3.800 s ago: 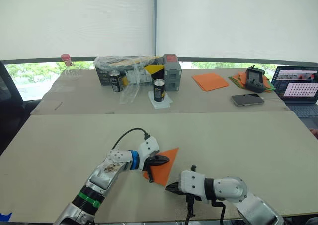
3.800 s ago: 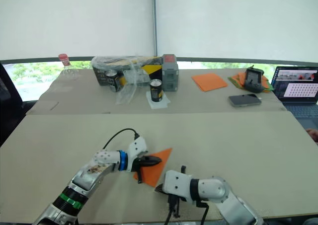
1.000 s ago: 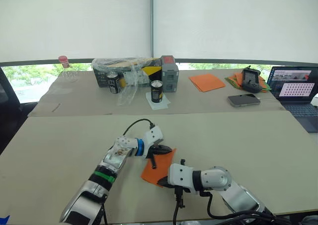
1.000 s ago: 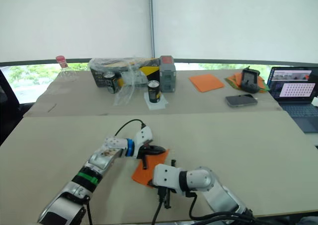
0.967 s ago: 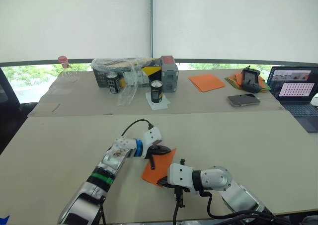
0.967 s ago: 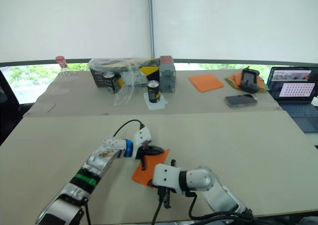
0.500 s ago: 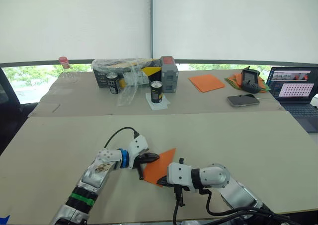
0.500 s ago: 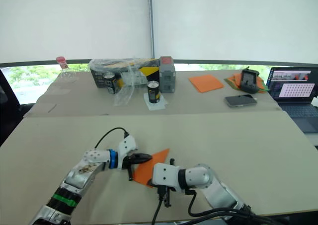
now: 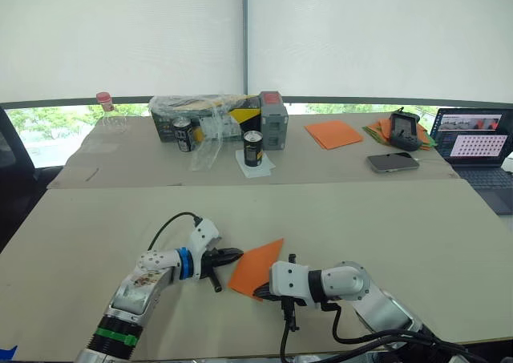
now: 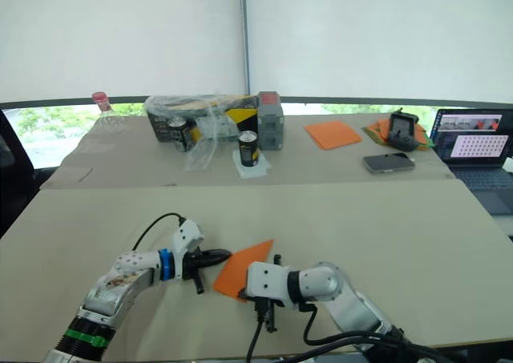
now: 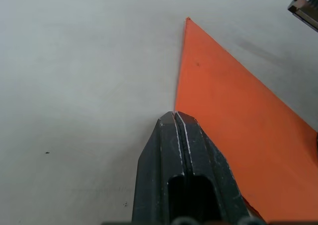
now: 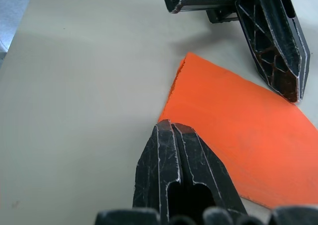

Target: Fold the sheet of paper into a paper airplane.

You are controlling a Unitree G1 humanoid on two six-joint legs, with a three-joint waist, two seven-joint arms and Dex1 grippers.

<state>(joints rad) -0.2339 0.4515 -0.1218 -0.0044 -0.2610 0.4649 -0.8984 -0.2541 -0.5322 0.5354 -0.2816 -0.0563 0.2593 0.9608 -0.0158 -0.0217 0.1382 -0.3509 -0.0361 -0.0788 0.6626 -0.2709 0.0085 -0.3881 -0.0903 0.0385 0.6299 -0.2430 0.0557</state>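
Left wrist view: left gripper (image 11: 175, 116), jaws pressed together, tip touches the left edge of the bright orange folded triangular sheet of paper (image 11: 233, 125); right gripper (image 12: 169, 128), only a small piece in view, shows at the top right corner.

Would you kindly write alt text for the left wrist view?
The left tool, its black fingers pressed together, touches the edge of the sheet of paper, a bright orange creased triangle lying flat on the pale table.

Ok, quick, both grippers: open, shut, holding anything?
Left gripper: shut, at the edge of the sheet of paper, holding nothing.
Right gripper: shut, empty.
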